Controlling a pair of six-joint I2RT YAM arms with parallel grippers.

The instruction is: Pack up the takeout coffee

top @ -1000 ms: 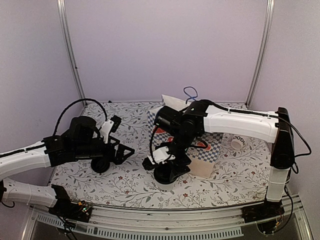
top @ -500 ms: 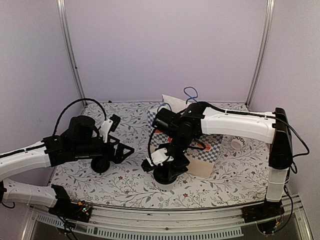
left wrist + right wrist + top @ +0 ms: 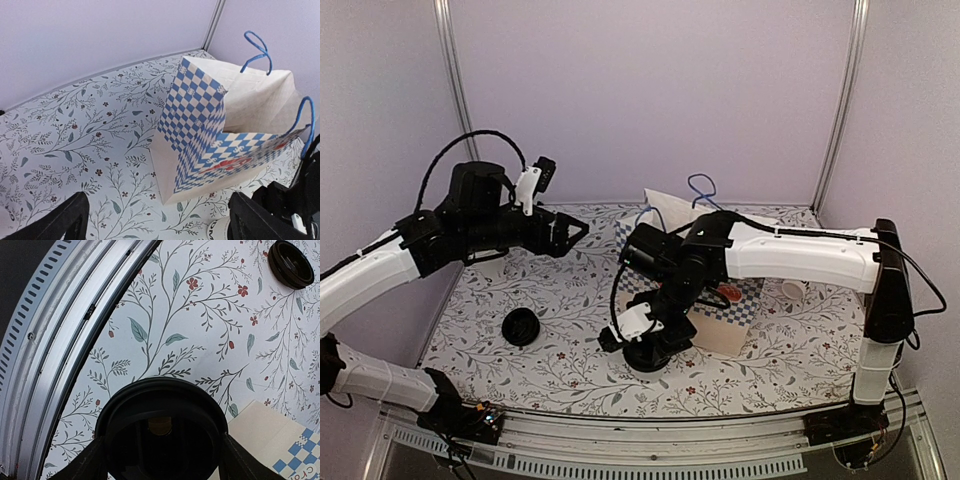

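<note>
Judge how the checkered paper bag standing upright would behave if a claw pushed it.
The checkered paper bag looks thin and creased, so its walls would probably buckle rather than resist. Nothing shows inside it, so it is likely light and would slide across the table. Its blue cord handles look floppy.

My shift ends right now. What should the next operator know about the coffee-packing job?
Left gripper: open, empty, held high over the table's left side.
Right gripper: closed on the takeout coffee at its black lid, near the front edge.
Checkered bag: upright behind that arm, mouth open, nothing visible inside.
A separate black round lid sits at left.
Done: coffee gripped. Left: lift it, put it in the bag.
</note>
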